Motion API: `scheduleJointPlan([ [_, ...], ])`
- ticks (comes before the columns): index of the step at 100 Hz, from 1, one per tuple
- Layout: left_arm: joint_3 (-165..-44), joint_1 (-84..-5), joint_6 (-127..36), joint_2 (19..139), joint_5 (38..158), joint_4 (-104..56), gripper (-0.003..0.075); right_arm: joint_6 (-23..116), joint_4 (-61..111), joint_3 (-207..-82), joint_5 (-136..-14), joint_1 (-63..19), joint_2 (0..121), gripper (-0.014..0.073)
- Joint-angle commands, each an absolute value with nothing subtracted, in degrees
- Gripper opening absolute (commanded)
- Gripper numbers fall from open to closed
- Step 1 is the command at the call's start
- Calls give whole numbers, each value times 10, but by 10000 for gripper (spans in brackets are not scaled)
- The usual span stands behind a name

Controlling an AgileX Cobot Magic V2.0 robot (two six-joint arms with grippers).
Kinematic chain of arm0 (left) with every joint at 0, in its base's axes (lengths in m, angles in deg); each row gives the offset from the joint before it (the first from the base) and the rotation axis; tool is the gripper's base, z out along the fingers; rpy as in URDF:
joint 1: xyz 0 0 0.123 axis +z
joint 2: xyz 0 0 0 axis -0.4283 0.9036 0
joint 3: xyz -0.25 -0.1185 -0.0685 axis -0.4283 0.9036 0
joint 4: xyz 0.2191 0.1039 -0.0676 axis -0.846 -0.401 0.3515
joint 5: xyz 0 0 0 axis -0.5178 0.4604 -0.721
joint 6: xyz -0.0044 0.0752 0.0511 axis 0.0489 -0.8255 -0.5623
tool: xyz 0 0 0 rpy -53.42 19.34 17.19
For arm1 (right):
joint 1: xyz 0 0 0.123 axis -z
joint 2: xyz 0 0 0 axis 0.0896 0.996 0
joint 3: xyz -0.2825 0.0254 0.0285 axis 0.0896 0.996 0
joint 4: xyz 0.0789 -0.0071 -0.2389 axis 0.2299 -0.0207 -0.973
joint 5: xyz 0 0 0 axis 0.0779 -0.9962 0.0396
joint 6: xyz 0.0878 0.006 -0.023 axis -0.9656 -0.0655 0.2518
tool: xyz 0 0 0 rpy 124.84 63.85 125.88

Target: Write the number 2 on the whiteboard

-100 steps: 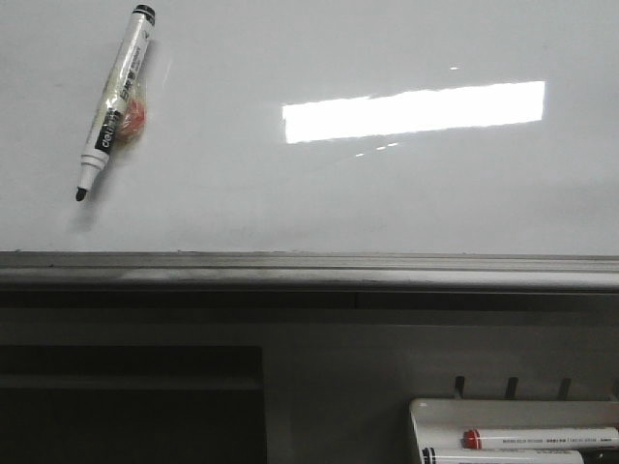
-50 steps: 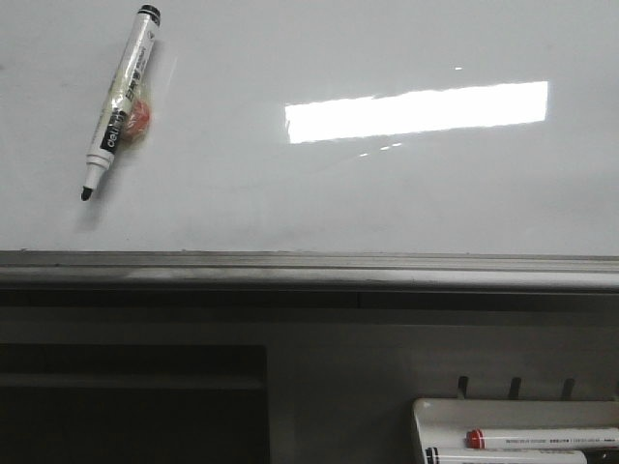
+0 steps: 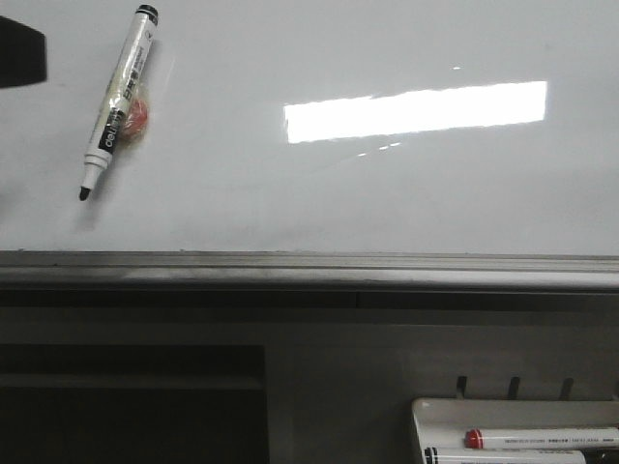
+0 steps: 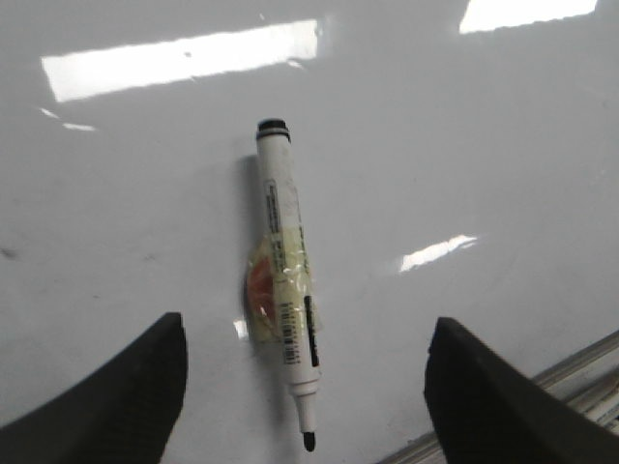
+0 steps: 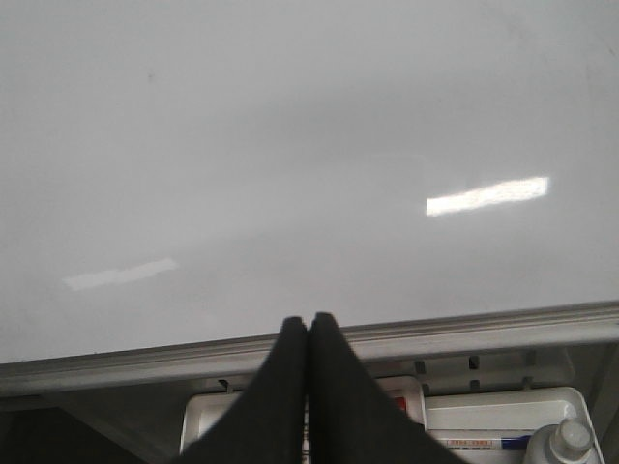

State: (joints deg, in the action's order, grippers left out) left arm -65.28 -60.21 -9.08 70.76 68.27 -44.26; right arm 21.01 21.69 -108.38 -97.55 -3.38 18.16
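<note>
The whiteboard [image 3: 387, 193] is a glossy white surface with a bright rectangular reflection; no number 2 is in view on it. A white marker [image 3: 118, 97] with a black tip and an orange-red lump taped to its barrel lies on the board at the upper left, uncapped. My left gripper [image 4: 308, 329] is open, hovering over the marker [image 4: 288, 271] with a finger well clear on each side. In the front view only a dark corner of the left gripper [image 3: 19, 53] shows at the left edge. My right gripper [image 5: 309, 319] is shut on nothing, above the board's lower rail.
A grey metal rail [image 3: 309, 266] runs along the board's near edge. Below it at the right a small white tray [image 3: 435, 411] holds a red-capped marker [image 3: 542, 438] and another marker. A small bottle [image 5: 571, 440] stands in the tray.
A dark part of the left gripper has come into the front view at the upper left edge. The marker lies where it was.
</note>
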Motion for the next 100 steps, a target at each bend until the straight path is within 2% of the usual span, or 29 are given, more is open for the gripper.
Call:
scheduleJointPlan([
  [1,-674,-612,-87,745,591,-418,459,218,221,-1102,-927,-35,192,-71],
  [34,-710,-626,-83,854,565,-397,440,218,221,-1102,-927,-35,192,-71],
  [68,-749,-626,-83,914,597,-346,427,218,221,-1102,-927,-35,192,-71],
  [75,-756,-626,-83,917,620,-345,342,218,221,-1102,-929,-35,192,-71],
  [76,-756,-626,-83,917,625,-345,296,218,221,-1102,-930,-35,192,-71],
  [77,-757,-626,-83,917,628,-345,296,218,221,-1102,-930,-35,192,-71],
  [87,-758,-626,-83,917,652,-345,14,218,221,-1102,-936,-35,192,-71],
  [89,-758,-626,-83,917,655,-345,-21,218,221,-1102,-937,-35,192,-71],
  [100,-758,-626,-83,917,663,-349,-20,218,224,-1102,-947,-35,192,-71],
])
